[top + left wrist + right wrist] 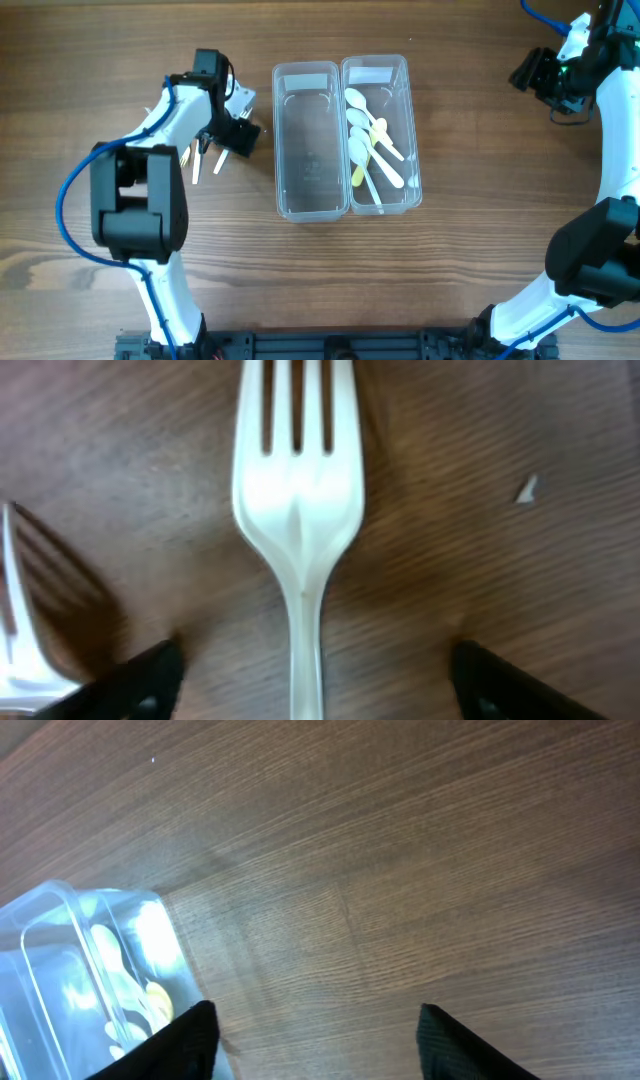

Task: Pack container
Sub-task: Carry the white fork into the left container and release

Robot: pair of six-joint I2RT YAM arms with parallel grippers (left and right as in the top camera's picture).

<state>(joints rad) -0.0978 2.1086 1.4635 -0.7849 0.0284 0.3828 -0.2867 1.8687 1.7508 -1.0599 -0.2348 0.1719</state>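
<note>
From overhead, two clear containers stand side by side, touching, in the middle of the wooden bench (480, 300). The left container (310, 205) sits nearer the left arm. The right container (412, 120) holds a loose heap of spoons (362, 148), mostly white with one pale yellow. The left hand (236, 134) hangs to the left of the containers, just above two white forks (206, 160) lying on the bench. The right hand (537, 74) is up in the far right corner, well apart from both containers.

In the left wrist view, a fork (298, 510) lies flat on the wood, tines toward the top of the frame. Its handle runs down between the two dark fingertips (140, 680). The left hand (310, 682) is spread wide, with a gap on either side of the handle (neither tip touches it). A second fork (14, 620) shows at the left edge.

In the right wrist view, the right hand (315, 1042) is also spread apart, with only bare wood between its fingertips (465, 1045). A corner of the right container (60, 915) sits at lower left, with spoons (140, 1000) blurred inside.
</note>
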